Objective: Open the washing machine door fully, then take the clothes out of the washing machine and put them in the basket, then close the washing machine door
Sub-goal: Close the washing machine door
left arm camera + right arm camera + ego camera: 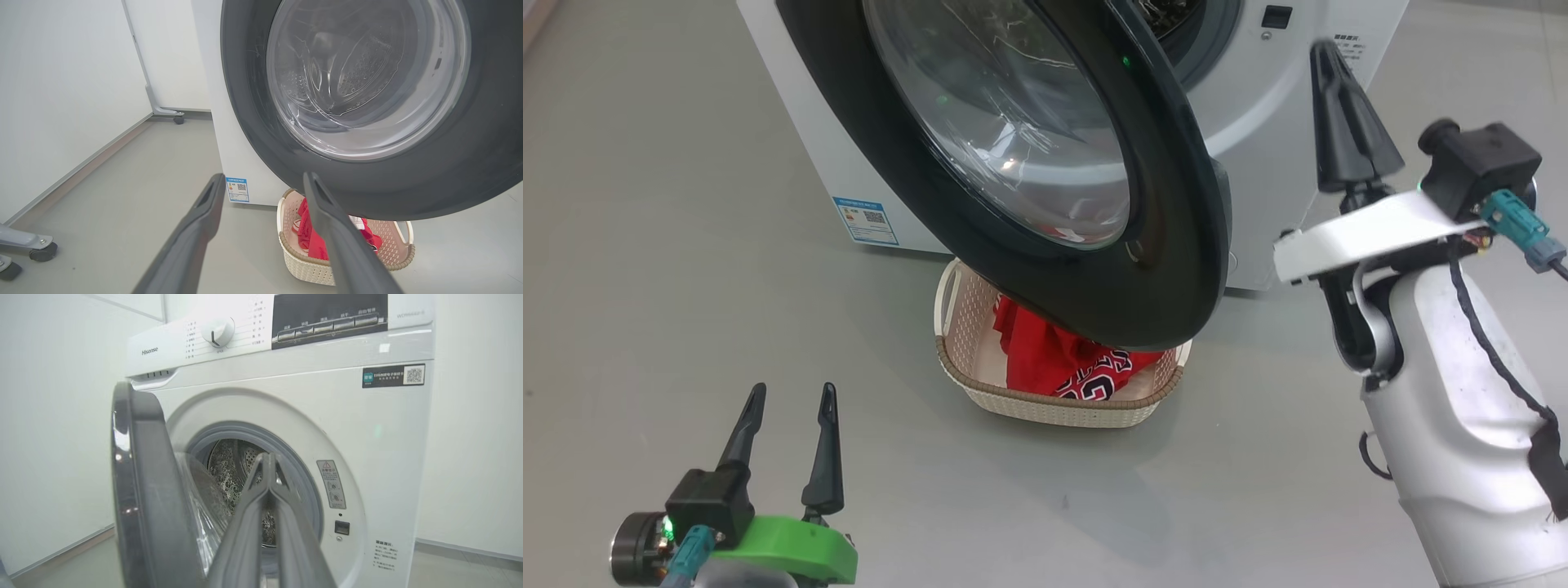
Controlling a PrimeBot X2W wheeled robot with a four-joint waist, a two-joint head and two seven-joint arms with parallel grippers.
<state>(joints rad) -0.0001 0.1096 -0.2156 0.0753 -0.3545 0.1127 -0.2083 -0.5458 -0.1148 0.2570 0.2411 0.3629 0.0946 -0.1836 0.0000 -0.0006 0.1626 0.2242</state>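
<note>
The left gripper (794,390) rests low at the lower left, its fingers pointing up toward the washing machine (1282,122), spread apart and holding nothing. The right arm (1445,392) rises upright at the right, and the right gripper (1325,51) is lifted before the machine's front, just right of the door (1176,245), fingers pressed together and empty. The door stands partly open, swung out above the basket (1045,410), where the red clothes (1045,355) lie.
</note>
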